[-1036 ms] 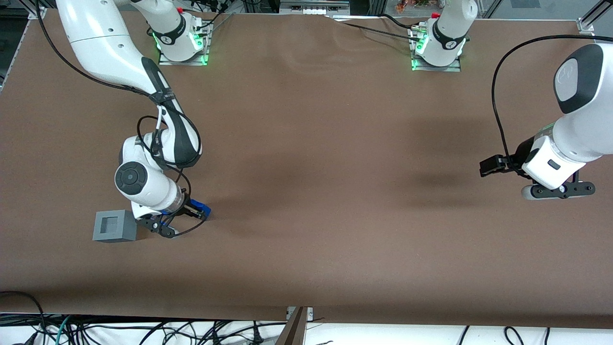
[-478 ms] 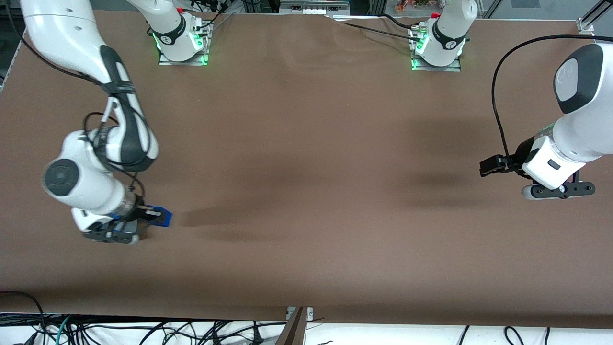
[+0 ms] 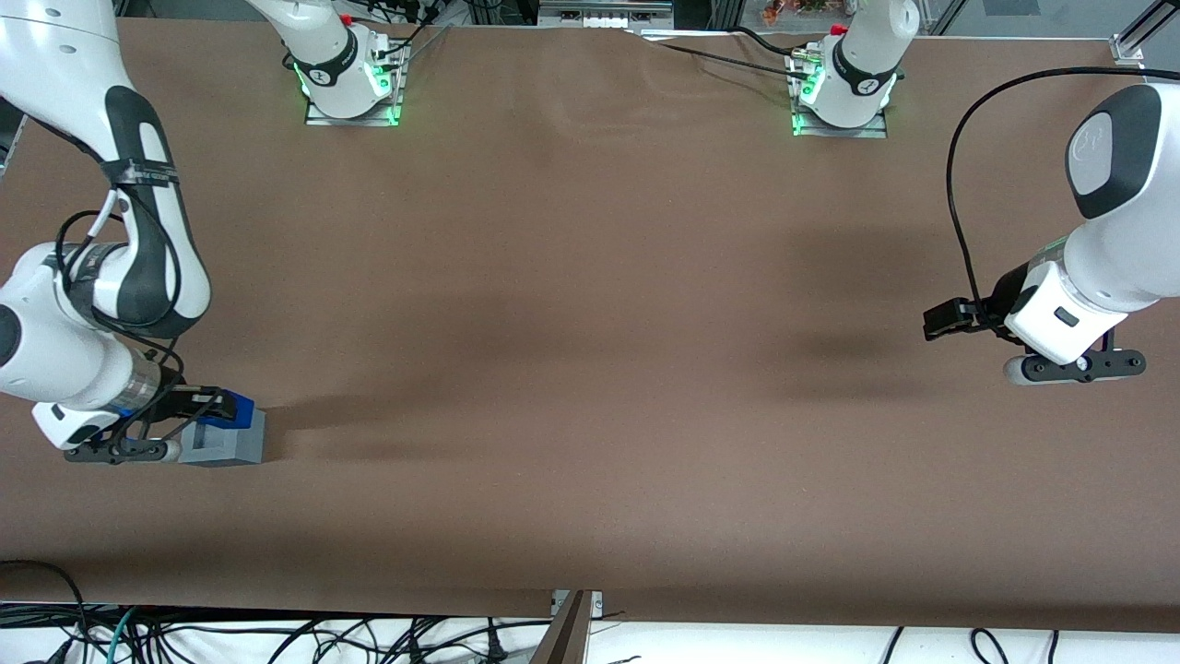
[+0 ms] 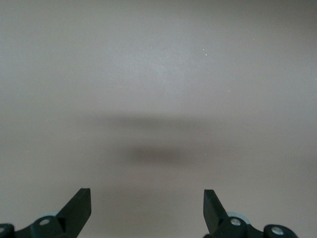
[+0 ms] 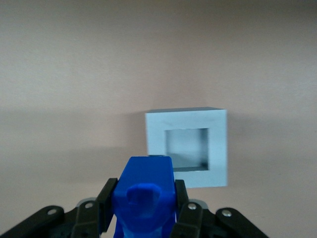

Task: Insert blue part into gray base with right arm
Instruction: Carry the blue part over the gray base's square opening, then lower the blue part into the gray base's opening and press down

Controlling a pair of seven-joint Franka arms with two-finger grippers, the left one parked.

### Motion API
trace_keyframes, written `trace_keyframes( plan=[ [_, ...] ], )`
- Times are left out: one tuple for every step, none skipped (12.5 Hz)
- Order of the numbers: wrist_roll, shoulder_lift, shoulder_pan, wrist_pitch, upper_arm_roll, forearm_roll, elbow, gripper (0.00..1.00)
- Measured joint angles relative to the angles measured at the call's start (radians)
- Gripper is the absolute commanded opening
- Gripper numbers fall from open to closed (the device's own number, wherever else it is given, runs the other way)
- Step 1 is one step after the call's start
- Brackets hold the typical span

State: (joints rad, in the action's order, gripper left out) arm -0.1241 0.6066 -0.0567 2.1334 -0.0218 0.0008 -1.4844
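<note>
My right gripper (image 3: 218, 407) is shut on the blue part (image 3: 232, 409), with a black finger pressed on each side of it, and holds it just above the gray base (image 3: 230, 446). The base is a light-grey cube near the working arm's end of the table; the gripper and arm cover part of it in the front view. In the right wrist view the blue part (image 5: 144, 198) sits between the fingers (image 5: 107, 204), and the gray base (image 5: 187, 147) shows its square recess uncovered, a little off to one side of the part.
The brown table cover (image 3: 590, 369) spreads across the whole view. The two arm mounts with green lights (image 3: 350, 74) stand at the table edge farthest from the front camera. Cables hang below the near edge (image 3: 277, 636).
My right arm has swung toward the working arm's end of the table, carrying the blue part from beside the gray base to above it. The base has not moved.
</note>
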Motion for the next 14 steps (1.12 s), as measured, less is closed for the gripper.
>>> trace_keyframes(
  plan=[
    [-0.021,0.000,-0.009,0.000,0.000,0.000,0.000,0.33],
    [-0.040,0.000,-0.014,0.000,0.000,0.000,0.000,0.33],
    [-0.059,0.001,-0.017,0.000,0.000,0.000,0.000,0.33],
    [-0.078,0.002,-0.020,0.001,0.000,0.000,0.000,0.33],
    [-0.093,0.005,-0.025,0.001,0.000,0.000,-0.001,0.33],
    [-0.110,0.009,-0.032,0.005,0.000,0.000,-0.001,0.33],
    [-0.124,0.011,-0.039,0.013,0.000,0.000,0.000,0.33],
    [-0.130,0.012,-0.044,0.018,0.000,0.000,0.001,0.33],
    [-0.132,0.013,-0.046,0.019,0.000,0.000,0.006,0.33],
    [-0.132,0.013,-0.047,0.020,0.001,0.000,0.012,0.33],
    [-0.132,0.013,-0.047,0.020,0.002,0.000,0.017,0.33],
    [-0.132,0.013,-0.047,0.021,0.003,0.000,0.022,0.33],
    [-0.132,0.016,-0.047,0.021,0.003,0.000,0.029,0.33],
    [-0.132,0.021,-0.047,0.023,0.003,0.000,0.034,0.33]
  ],
)
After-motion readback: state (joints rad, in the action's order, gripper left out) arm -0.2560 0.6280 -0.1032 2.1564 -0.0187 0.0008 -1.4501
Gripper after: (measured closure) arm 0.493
